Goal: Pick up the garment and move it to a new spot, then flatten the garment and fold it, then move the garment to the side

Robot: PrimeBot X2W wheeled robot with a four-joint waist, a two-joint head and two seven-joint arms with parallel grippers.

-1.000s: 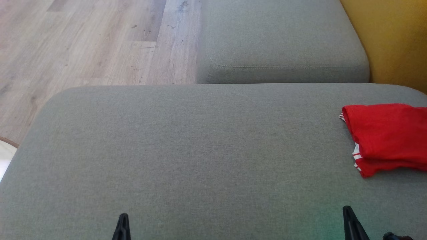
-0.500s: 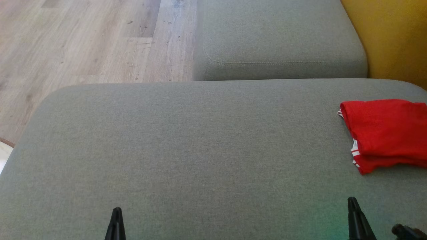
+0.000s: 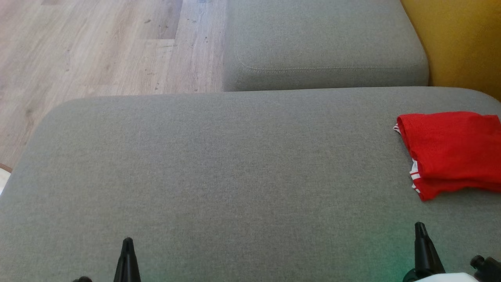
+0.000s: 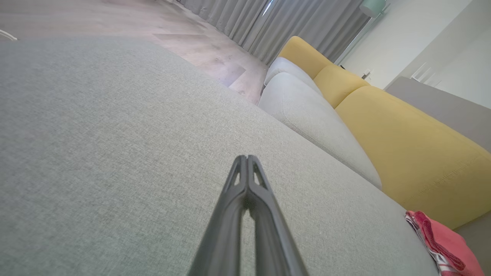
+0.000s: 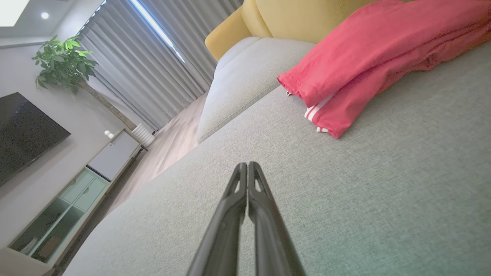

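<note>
Lying beyond rt hand: garment

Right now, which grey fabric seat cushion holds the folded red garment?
The near, wide grey fabric cushion: the folded red garment lies at its right end; the far cushion carries none.

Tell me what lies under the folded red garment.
The red garment rests on the grey sofa cushion; white stripes peek from its lower layer. Whatever its folds cover is hidden.
</note>
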